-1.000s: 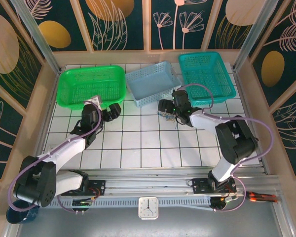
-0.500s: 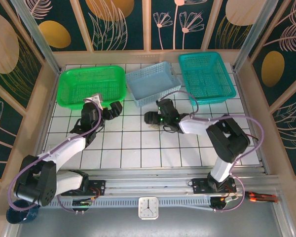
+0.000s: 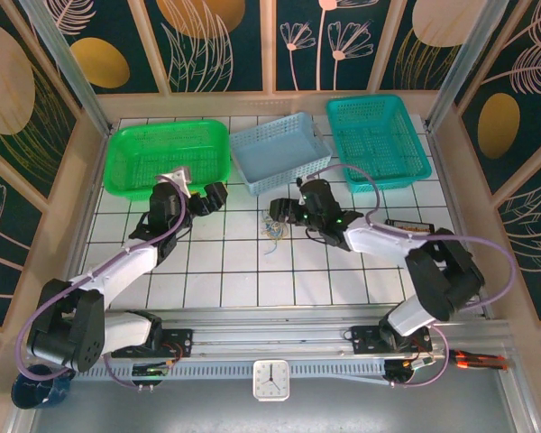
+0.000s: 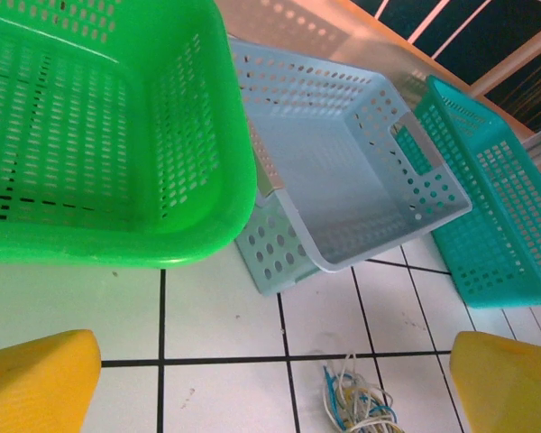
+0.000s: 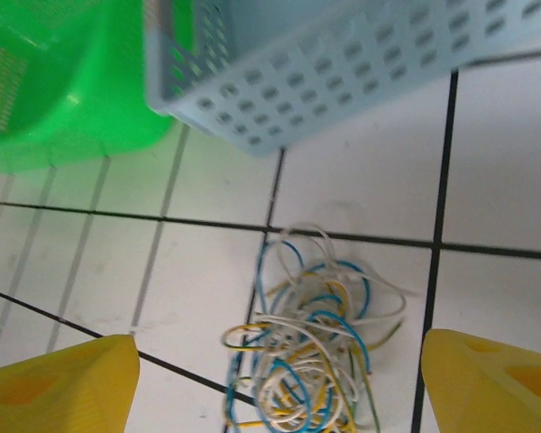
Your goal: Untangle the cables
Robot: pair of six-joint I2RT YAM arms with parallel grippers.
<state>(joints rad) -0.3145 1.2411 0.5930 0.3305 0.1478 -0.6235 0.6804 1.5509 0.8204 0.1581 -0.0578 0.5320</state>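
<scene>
right claw (image 5: pixel 279 383) wide open, empty, above cables (image 5: pixel 311 338) heap | left claw (image 4: pixel 270 383) open, empty, near | advice: pinch one outer loop, not the knot

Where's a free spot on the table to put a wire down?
The white tiles between the left arm and right arm, toward the rail, are bare. Crowded at the back: green basket, blue basket, teal basket, with the cables and right gripper just in front.
</scene>
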